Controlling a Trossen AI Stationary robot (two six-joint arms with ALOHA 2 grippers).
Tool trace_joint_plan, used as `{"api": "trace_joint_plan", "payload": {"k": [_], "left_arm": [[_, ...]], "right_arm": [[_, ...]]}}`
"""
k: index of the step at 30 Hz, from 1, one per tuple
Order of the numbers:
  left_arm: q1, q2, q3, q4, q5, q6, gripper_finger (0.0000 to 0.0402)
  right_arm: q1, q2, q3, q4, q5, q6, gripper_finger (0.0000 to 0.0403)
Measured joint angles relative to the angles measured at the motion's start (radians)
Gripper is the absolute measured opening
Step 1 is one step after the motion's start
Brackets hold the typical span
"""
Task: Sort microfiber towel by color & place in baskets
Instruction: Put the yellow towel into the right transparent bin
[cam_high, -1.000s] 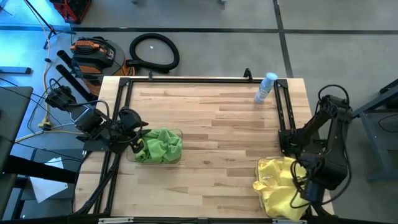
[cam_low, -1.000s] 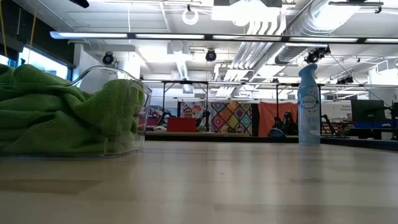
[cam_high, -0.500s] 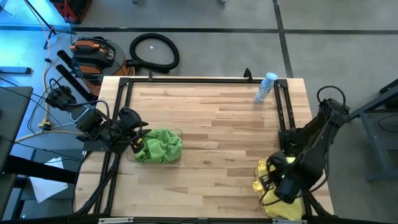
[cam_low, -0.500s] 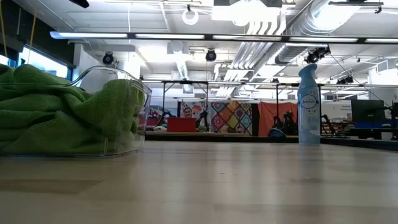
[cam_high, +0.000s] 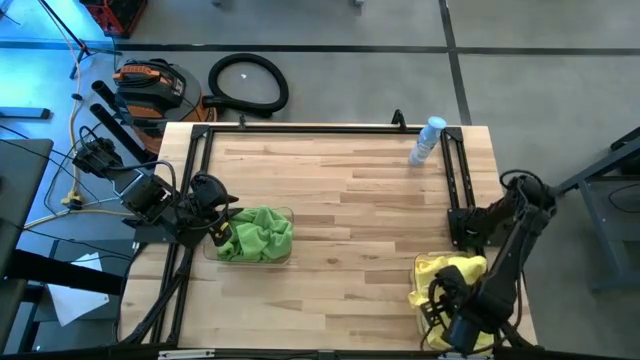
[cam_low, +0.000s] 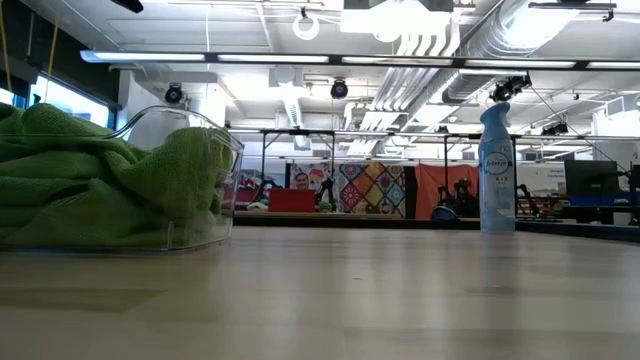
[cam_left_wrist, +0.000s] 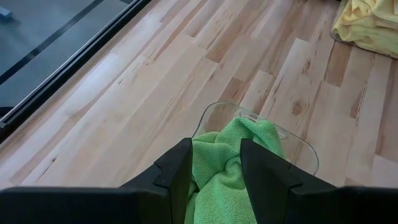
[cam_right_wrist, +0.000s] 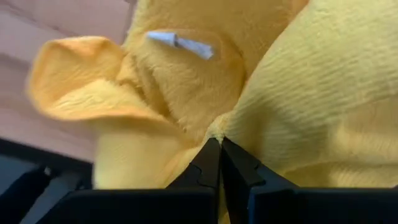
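Observation:
Green microfiber towels (cam_high: 258, 233) (cam_low: 90, 180) are heaped in a clear basket (cam_high: 290, 213) (cam_left_wrist: 301, 149) at the table's left. My left gripper (cam_high: 222, 232) (cam_left_wrist: 217, 171) hovers at that basket's left end, open, with green cloth showing between its fingers. Yellow towels (cam_high: 445, 272) (cam_left_wrist: 370, 25) are piled at the table's near right corner; the rim of a clear basket shows under them. My right gripper (cam_high: 438, 305) (cam_right_wrist: 216, 149) is down on that pile, shut on yellow cloth. My left gripper stands with a finger on either side of the green heap's edge (cam_left_wrist: 217, 149); whether it touches the cloth I cannot tell. My right gripper pinches a raised fold of a yellow towel (cam_right_wrist: 214, 127) between its two fingertips. The cloth bunches up around the fingers and the rest lies on the pile.
A light blue spray bottle (cam_high: 427, 140) (cam_low: 496, 170) stands at the far right edge. Black metal frames run along the left (cam_high: 190, 180) and right (cam_high: 455, 185) sides. Bare wood (cam_high: 350, 210) stretches between the two piles.
My right arm has swung toward the table's left, carrying its gripper from the right edge of the yellow pile across onto the pile's near left part. The left arm and the green towels have not moved.

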Motion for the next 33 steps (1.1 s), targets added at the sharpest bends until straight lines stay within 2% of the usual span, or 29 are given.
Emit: {"api": "trace_joint_plan", "payload": {"k": [4,12,16,24,33], "left_arm": [[0.0,0.0,0.0,0.0,0.0,0.0,0.0125],[0.0,0.0,0.0,0.0,0.0,0.0,0.0125],[0.0,0.0,0.0,0.0,0.0,-0.006,0.0125],[0.0,0.0,0.0,0.0,0.004,-0.008,0.0125],[0.0,0.0,0.0,0.0,0.006,-0.008,0.0125]], "right_arm": [[-0.004,0.022,-0.056,0.059,0.017,0.0,0.0],[0.003,0.018,-0.319,0.452,0.015,-0.019,0.0],[0.009,0.014,-0.387,0.531,0.042,-0.021,0.0],[0.01,0.011,-0.376,0.512,0.041,-0.038,0.0009],[0.017,-0.022,-0.244,0.357,0.079,-0.037,0.01]]}}
